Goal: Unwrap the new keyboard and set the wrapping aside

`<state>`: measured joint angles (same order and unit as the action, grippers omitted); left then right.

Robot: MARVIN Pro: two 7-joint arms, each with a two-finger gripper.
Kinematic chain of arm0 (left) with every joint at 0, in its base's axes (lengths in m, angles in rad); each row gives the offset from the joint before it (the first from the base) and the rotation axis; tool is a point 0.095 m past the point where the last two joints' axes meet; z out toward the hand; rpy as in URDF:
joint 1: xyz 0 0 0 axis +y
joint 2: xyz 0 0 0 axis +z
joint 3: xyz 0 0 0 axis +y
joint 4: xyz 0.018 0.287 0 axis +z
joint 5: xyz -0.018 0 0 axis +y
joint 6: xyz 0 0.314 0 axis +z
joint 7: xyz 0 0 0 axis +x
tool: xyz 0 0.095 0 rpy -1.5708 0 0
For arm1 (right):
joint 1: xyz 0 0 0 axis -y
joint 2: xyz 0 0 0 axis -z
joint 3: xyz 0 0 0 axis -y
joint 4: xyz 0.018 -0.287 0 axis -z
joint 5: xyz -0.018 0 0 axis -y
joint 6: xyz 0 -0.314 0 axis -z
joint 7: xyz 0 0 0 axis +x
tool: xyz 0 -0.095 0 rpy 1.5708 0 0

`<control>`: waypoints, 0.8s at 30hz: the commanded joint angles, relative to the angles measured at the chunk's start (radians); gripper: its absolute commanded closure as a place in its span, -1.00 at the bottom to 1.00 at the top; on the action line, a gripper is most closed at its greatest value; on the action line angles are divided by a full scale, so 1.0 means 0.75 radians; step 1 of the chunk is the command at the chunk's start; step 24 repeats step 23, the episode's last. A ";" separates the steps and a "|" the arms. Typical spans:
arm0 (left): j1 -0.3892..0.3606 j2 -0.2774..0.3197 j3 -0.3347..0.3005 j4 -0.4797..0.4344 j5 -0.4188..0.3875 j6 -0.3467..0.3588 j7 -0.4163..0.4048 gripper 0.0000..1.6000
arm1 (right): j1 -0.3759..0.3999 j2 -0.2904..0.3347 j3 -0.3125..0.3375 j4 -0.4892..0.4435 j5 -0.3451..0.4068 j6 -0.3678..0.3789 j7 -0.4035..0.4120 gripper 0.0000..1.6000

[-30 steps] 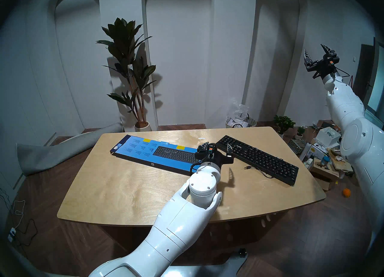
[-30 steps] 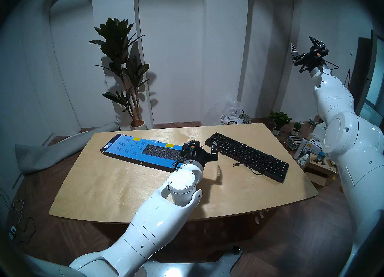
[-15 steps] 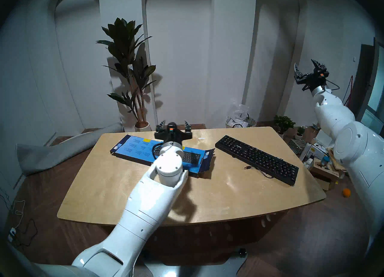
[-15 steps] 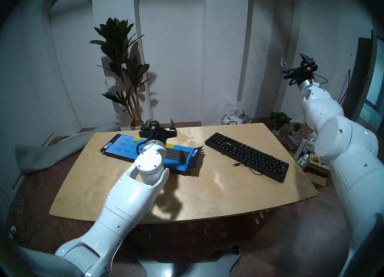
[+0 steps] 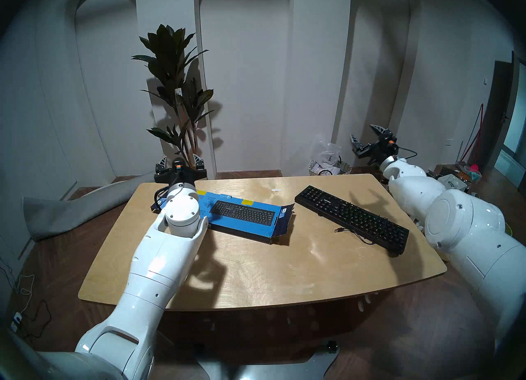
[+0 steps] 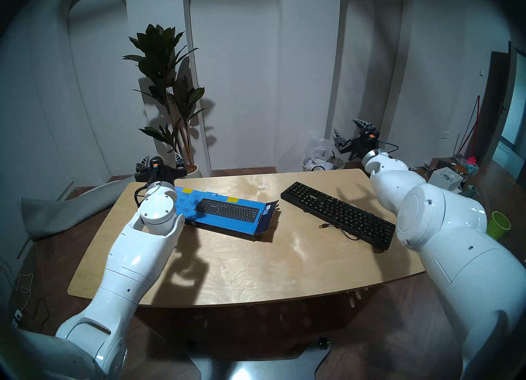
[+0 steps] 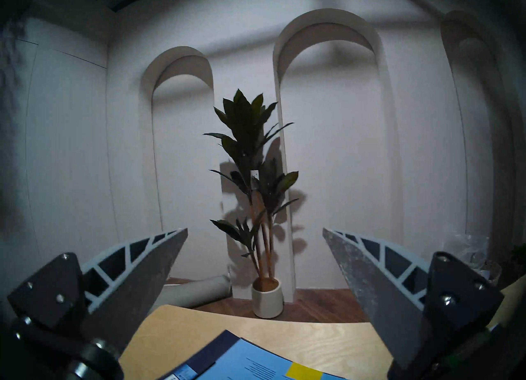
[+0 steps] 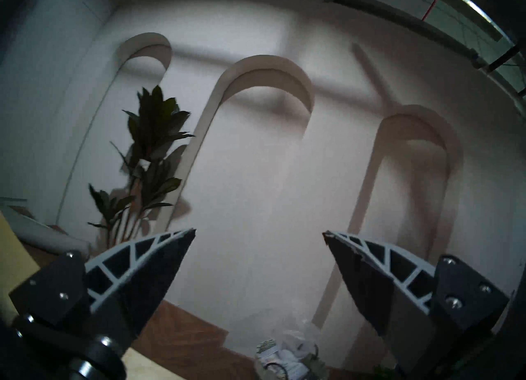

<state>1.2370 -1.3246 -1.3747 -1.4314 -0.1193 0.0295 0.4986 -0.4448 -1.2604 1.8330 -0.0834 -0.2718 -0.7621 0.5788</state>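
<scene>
With the keyboard [image 5: 351,219] lying unboxed, both hands are hovering wide open and empty, leaving the box [image 5: 244,217] needing shifting aside.

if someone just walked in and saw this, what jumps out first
Probably the bright blue box lying flat on the left half of the wooden table, its right end flap open. Next, the black keyboard lying at an angle on the right, cable loose. Both grippers, left and right, hang open and empty above the table's far edge.
</scene>
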 commanded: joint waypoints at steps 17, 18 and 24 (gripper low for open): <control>0.010 0.013 0.023 -0.045 -0.004 -0.050 -0.046 -1.00 | 0.003 -0.323 0.103 -0.033 0.128 -0.124 0.307 -1.00; 0.010 0.016 0.022 -0.046 -0.004 -0.052 -0.048 -1.00 | 0.001 -0.324 0.109 -0.033 0.133 -0.129 0.313 -1.00; 0.012 0.028 0.011 -0.054 -0.005 -0.061 -0.054 -1.00 | -0.004 -0.317 0.139 -0.038 0.158 -0.149 0.331 -1.00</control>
